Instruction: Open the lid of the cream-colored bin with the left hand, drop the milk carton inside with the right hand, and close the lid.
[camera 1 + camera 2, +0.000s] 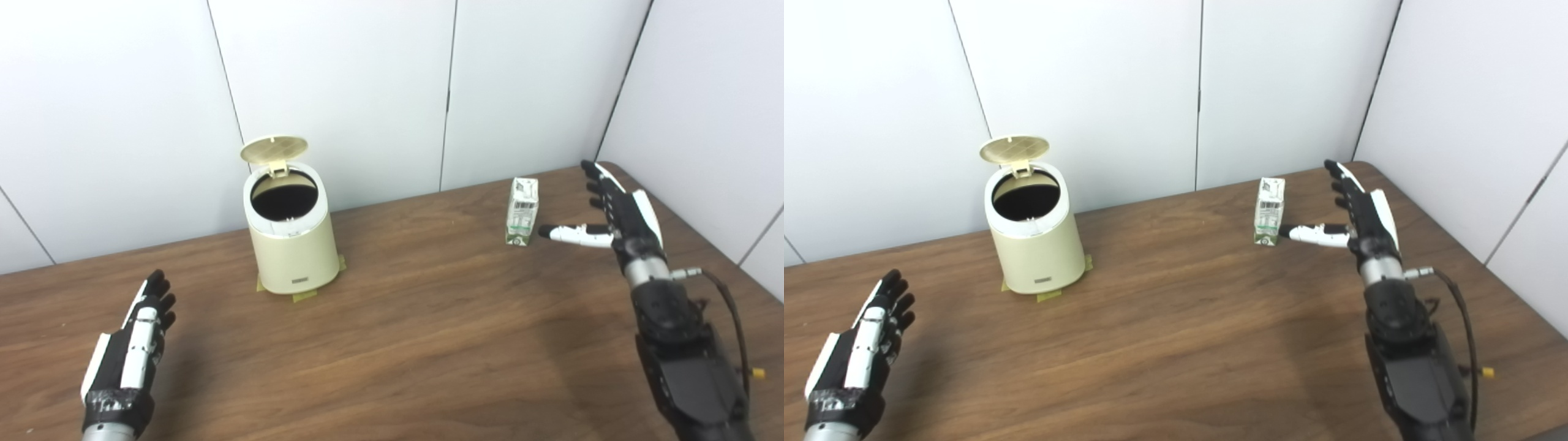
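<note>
The cream-colored bin (294, 245) stands on the wooden table at back left, its round lid (274, 149) tipped up and back, the dark inside showing. The milk carton (522, 211) stands upright at back right; it also shows in the right eye view (1269, 211). My right hand (612, 211) is open just right of the carton, fingers stretched out, thumb tip close to the carton's lower right side. My left hand (138, 337) is open and empty at the front left, well apart from the bin.
The table (429, 318) is dark wood, with white wall panels behind and to the right. Tape strips (304, 296) lie under the bin's base. The table's right edge runs near my right arm (692, 361).
</note>
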